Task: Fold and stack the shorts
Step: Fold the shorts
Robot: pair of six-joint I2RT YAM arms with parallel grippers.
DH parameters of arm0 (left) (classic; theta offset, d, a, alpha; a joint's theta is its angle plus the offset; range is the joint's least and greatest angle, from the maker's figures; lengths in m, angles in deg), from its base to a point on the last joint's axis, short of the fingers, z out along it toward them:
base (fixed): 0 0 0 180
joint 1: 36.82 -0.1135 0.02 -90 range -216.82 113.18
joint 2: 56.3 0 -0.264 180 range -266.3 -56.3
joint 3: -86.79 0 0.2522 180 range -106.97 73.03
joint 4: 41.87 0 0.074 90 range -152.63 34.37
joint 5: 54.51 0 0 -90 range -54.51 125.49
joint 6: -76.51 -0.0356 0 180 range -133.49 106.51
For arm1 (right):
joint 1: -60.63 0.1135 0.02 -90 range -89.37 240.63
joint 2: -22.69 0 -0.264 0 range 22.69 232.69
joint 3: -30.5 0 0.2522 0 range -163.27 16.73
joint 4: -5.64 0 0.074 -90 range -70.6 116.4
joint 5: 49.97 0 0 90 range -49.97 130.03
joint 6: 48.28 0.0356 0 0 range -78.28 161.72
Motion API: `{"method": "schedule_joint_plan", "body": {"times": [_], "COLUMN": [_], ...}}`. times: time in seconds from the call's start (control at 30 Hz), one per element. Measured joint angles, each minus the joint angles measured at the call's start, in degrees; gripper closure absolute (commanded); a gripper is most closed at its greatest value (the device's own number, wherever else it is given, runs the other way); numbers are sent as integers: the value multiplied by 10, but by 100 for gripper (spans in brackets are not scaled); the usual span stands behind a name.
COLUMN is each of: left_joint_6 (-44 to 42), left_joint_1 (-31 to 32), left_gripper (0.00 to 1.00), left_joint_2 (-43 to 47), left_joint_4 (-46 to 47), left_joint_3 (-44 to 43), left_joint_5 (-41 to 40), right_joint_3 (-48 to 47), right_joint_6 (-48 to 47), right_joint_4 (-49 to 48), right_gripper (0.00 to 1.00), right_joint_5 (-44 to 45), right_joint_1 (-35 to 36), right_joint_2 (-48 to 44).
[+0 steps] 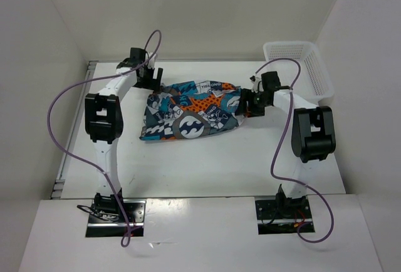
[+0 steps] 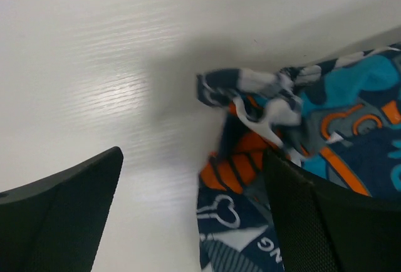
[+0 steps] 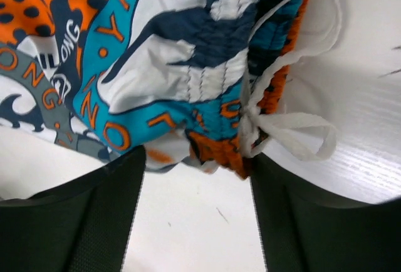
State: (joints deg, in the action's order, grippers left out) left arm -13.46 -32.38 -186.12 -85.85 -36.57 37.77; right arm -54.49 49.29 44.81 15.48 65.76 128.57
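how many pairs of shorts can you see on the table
1: the patchwork-print shorts in blue, orange and white lie bunched mid-table. The white plastic basket at the far right corner has part of its inside hidden, so another could sit there.

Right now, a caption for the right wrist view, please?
Open jaws at the edge of the shorts, white drawstring loose.

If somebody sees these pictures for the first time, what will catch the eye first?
The brightly printed shorts, lying bunched at the table's far middle, stand out against all the white. The left arm and right arm reach to their two ends, and a white basket sits in the far right corner.
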Motion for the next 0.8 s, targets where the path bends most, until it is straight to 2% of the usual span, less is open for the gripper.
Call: {"method": "schedule_joint_plan", "body": {"times": [0.23,0.47,0.8], "left_joint_6": [1,2,1], "left_joint_1": [7,29,196], "left_gripper": [1,1,1], "left_joint_2": [81,111,94], "left_joint_4": [-20,-25,-25], "left_joint_3": [-22,-21,37], "left_joint_5": [-55,-97,-61], "right_joint_3": [23,35,21], "right_joint_6": [-14,61,146], "right_joint_4": [18,2,-19], "right_gripper": [22,22,22], "right_joint_5": [-18,2,63], "right_joint_1": [-2,-10,-10], "right_joint_2": [-59,-68,23]}}
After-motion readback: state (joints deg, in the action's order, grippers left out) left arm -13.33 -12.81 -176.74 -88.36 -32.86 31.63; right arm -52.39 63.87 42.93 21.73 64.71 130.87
